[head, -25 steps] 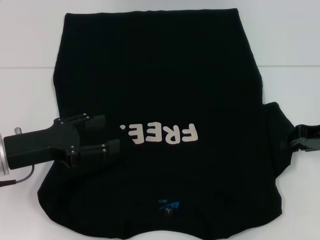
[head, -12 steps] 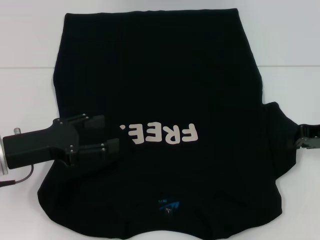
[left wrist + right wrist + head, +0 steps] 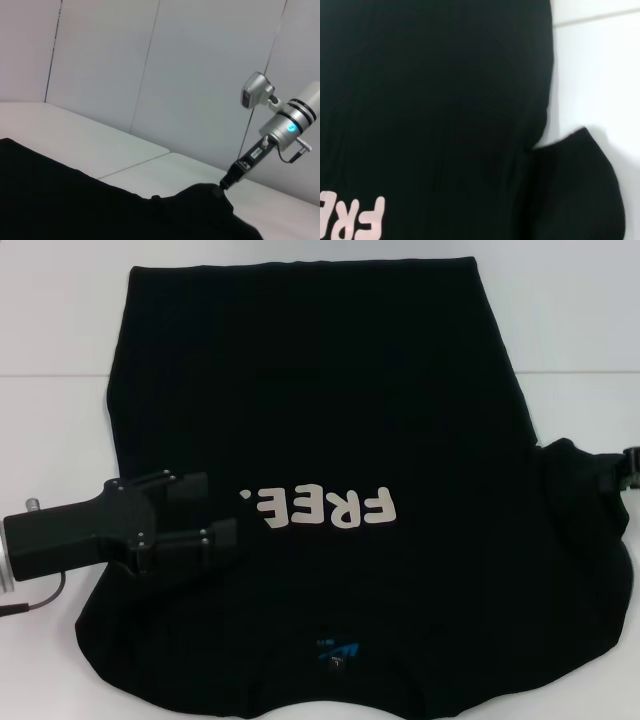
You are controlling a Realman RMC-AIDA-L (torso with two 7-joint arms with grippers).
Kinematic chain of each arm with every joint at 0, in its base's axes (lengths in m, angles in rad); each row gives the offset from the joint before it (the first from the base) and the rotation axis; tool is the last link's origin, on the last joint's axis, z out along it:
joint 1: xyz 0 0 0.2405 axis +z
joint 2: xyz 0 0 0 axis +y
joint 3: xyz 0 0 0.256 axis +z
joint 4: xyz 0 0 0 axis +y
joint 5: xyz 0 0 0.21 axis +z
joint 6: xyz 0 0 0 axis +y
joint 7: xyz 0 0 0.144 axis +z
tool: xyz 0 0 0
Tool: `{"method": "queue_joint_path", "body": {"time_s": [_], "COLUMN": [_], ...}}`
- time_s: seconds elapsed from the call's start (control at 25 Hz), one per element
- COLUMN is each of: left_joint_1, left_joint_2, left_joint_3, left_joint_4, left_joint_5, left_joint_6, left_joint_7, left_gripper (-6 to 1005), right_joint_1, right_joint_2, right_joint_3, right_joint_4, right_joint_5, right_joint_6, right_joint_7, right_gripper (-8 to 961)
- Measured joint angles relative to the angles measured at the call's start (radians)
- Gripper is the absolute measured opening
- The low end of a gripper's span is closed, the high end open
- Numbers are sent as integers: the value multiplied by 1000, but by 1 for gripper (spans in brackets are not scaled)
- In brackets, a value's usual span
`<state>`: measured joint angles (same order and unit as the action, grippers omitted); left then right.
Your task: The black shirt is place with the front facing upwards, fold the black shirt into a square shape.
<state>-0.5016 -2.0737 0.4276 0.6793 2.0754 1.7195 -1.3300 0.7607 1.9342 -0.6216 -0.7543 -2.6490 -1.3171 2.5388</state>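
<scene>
We see the large black cotton T-shirt with white "FREE." lettering spread front-up on the white table. Our left gripper hovers over the shirt's left side beside the lettering, fingers parted and holding nothing. Our right gripper pinches the right sleeve, lifted clear of the table.

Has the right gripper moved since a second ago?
Yes. The right gripper has risen toward the far table edge, lifting the black shirt sleeve.

left gripper jaws parted, right gripper raised
</scene>
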Motion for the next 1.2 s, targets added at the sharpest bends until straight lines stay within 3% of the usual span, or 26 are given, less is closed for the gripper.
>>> {"method": "queue_joint_path", "body": {"time_s": [0.16, 0.4, 0.76, 0.96, 1.2], "left_joint_1": [2, 3, 4, 5, 4], "left_joint_2": [0, 0, -2, -3, -2], "left_joint_3": [-1, -1, -1, -1, -1], "left_joint_4": [0, -2, -6, -7, -8], "left_joint_5": [0, 0, 0, 0, 0], "left_joint_6": [0, -3, -8, -10, -12], "left_joint_7": [0, 0, 0, 0, 0], "left_gripper": [849, 849, 848, 848, 847], "right_joint_1": [20, 75, 143, 127, 122], "right_joint_2": [2, 24, 83, 133, 139], "right_joint_3": [-10, -77, -246, -268, -260], "right_joint_4": [-10, -9, -15, -84, -90], "right_joint_5": [8, 8, 8, 9, 13], "right_joint_6": [-6, -1, -17, -40, -49], "right_joint_7": [-36, -91, -193, -249, -246], "right_gripper": [7, 11, 30, 40, 53]}}
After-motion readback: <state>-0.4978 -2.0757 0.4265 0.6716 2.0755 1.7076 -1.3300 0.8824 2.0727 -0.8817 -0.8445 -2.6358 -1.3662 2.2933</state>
